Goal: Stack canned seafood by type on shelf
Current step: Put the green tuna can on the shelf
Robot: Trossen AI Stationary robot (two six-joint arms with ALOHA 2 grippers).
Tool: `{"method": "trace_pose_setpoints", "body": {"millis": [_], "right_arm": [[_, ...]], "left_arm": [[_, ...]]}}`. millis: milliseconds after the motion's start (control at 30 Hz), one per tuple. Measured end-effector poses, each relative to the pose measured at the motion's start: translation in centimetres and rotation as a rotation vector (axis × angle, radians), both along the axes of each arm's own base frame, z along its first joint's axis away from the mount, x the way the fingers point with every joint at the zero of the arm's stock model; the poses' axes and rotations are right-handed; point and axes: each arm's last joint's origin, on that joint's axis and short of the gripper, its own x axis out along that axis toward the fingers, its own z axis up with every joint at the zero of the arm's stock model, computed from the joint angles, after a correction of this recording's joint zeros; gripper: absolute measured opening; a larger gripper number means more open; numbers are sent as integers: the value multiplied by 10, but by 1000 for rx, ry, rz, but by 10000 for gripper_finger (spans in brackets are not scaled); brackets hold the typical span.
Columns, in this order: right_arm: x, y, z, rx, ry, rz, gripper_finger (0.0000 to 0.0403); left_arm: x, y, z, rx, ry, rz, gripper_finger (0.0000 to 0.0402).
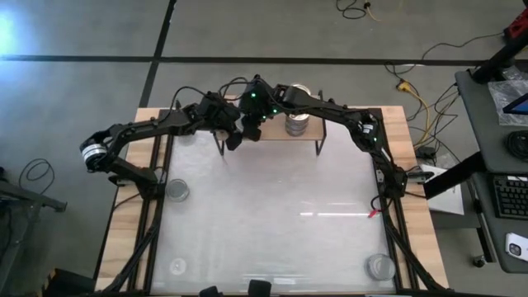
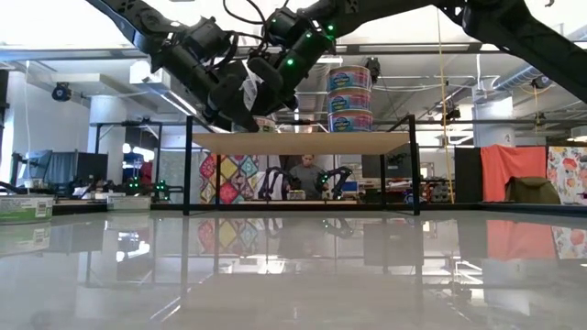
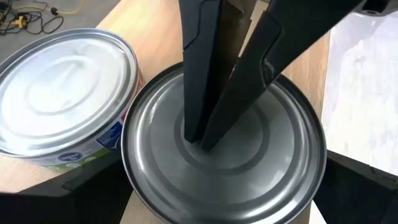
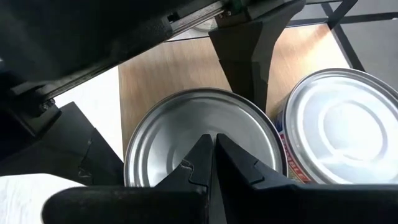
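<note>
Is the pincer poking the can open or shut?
Shut: the right pincer has both fingers pressed together, tips resting on the can lid.

The right gripper (image 4: 214, 163), fingers pressed together, rests its tips on a round silver-grey metal tin (image 4: 180, 134); a second, white-topped tin (image 4: 345, 124) stands just beside it on the light wood shelf (image 4: 161, 74).

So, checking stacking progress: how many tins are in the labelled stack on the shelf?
3: bottom tin on the shelf, middle tin, top tin. The arms may hide others beside it.
</note>
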Motion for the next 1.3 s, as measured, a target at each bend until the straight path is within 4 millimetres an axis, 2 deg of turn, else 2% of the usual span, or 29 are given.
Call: {"method": "trace_pose_setpoints", "body": {"millis": [933, 1200, 1300], "right_arm": [[1, 4, -2, 5, 7, 6, 13], [1, 4, -2, 8, 16, 6, 13], [1, 4, -3, 9, 18, 6, 13]], "left_arm": [[0, 0, -4, -14, 48, -11, 399], [0, 0, -4, -16, 52, -9, 371], [0, 0, -3, -16, 52, -9, 386]]}}
